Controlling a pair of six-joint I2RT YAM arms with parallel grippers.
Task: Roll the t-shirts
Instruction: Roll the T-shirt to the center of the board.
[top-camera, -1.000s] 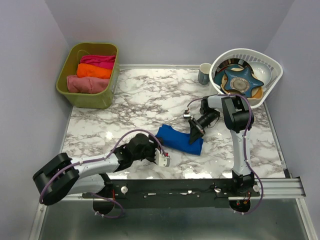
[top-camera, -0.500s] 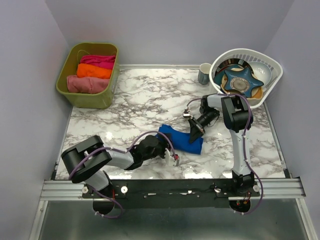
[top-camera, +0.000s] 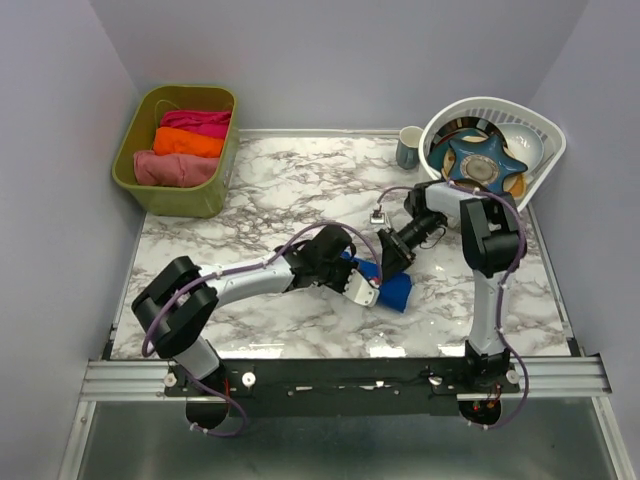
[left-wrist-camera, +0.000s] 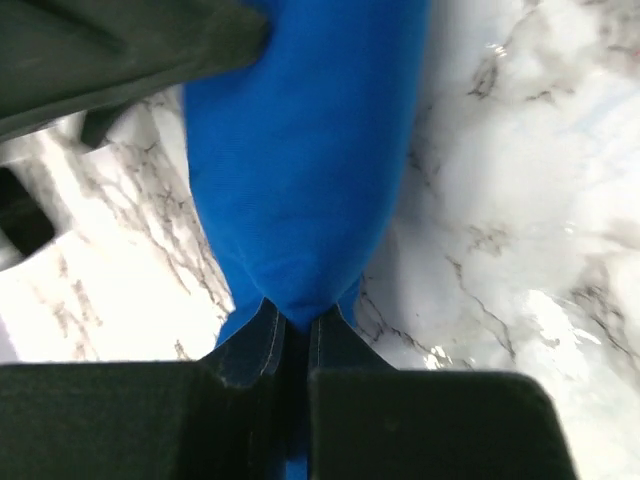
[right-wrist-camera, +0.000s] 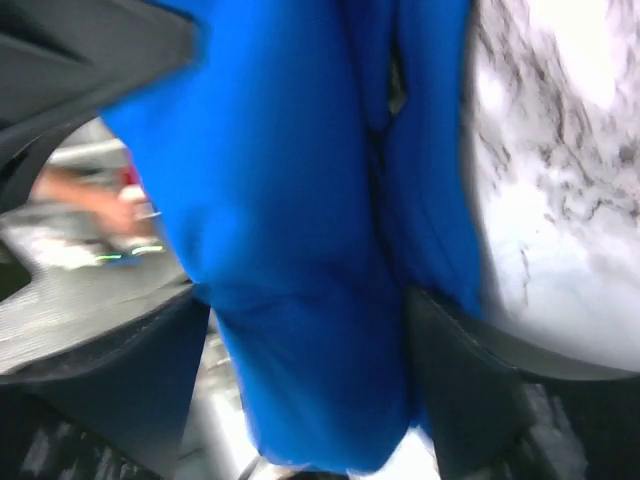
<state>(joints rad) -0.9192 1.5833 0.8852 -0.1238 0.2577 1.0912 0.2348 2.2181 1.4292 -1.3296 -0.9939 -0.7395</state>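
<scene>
T-shirt (top-camera: 396, 292), blue, rolled: soft, light, likely to unroll; best taken at the ends. Left claw (left-wrist-camera: 294, 325) pinched one end; right claw (right-wrist-camera: 305, 340) stood open astride.

t-shirt (top-camera: 397, 293) centre, bin (top-camera: 180, 199) back left, basket (top-camera: 548, 140) back right

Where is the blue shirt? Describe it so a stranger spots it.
Start at the marble table; near the middle of its front half lies a rolled blue shirt. It is the only roll on the tabletop: the other rolls, pink, orange and magenta, sit in the green bin, far left.
</scene>
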